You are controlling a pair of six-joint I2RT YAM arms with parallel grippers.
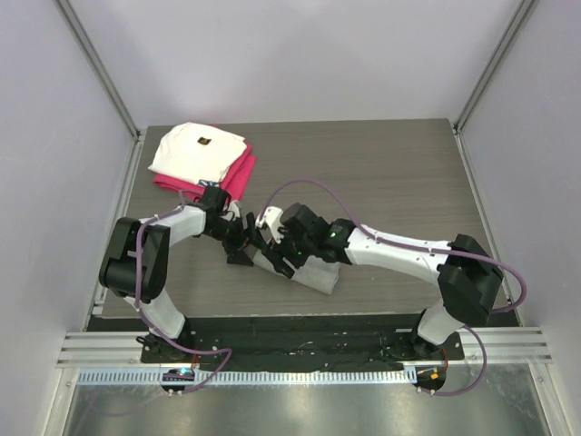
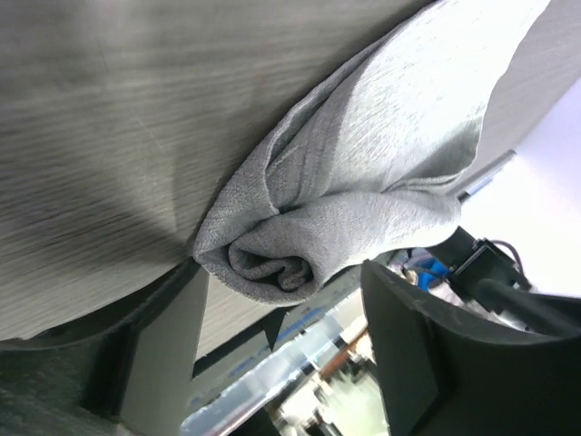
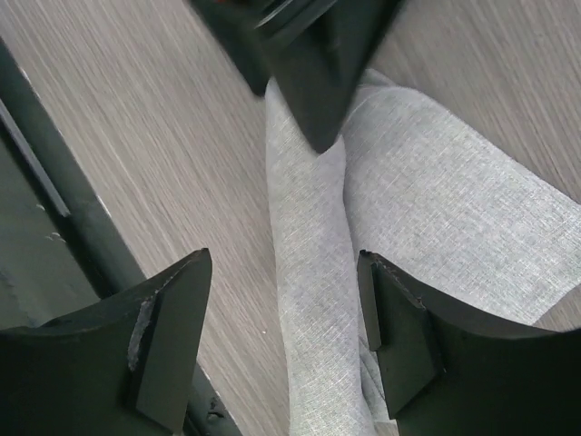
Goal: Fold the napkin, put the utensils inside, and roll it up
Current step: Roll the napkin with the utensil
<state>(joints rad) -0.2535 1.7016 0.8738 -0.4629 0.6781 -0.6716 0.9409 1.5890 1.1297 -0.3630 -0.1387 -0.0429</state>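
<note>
Rolling step, looks only partly done. Napkin (image 1: 316,272) lies partly rolled on the worktop (image 1: 381,173), front-centre. Right claw (image 3: 283,263) is spread, straddling it, holding nothing. Left claw (image 2: 277,268) is wide at the roll end, grip unclear. Next: roll up the rest without unravelling.

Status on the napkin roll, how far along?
Done: the napkin is partly rolled; the left wrist view shows its spiral end. In hand: both arms' jaws stand open around the roll, not clamping it. Left: rolling up the rest of the flat cloth. No utensil shows, so I cannot confirm it is inside.
</note>
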